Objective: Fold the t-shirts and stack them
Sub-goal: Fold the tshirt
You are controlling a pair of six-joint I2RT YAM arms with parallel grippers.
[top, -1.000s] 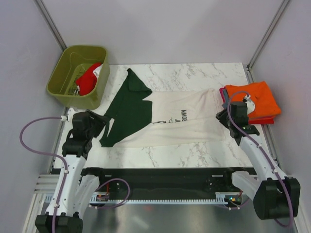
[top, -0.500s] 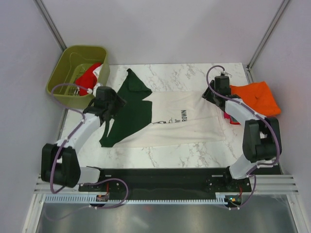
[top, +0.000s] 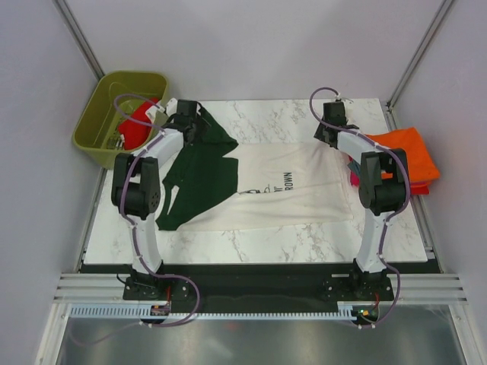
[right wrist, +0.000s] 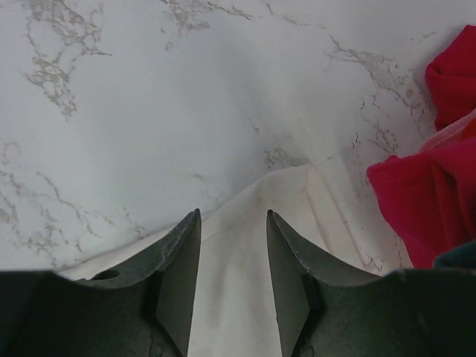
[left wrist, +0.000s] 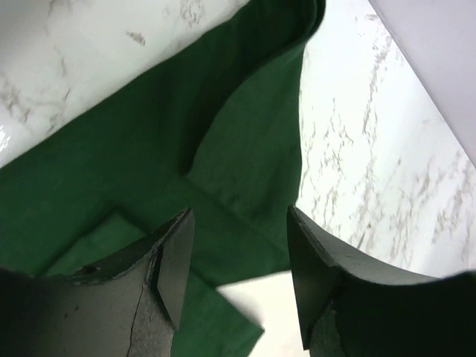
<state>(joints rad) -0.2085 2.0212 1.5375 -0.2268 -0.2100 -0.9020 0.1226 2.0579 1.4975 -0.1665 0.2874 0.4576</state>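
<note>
green sleeve [left wrist: 245, 126] under left hand [left wrist: 238, 227], cream corner [right wrist: 294, 197] under right hand [right wrist: 233, 223]

Item 1: cream t-shirt [top: 304, 194], lying flat on the table [top: 251, 243].
- Black print [top: 288, 181] on the chest. It lies sideways to my overhead camera, with the letters running up the picture.
- Legible: "ROWN", in plain capitals. I cannot make out the start of that word.
- Second line of print [top: 262, 190], just left of the first and smaller. It is dark and too fine for me to read from here.

Item 2: both wrist views.
- I can read no text, label or number in either view.
</note>
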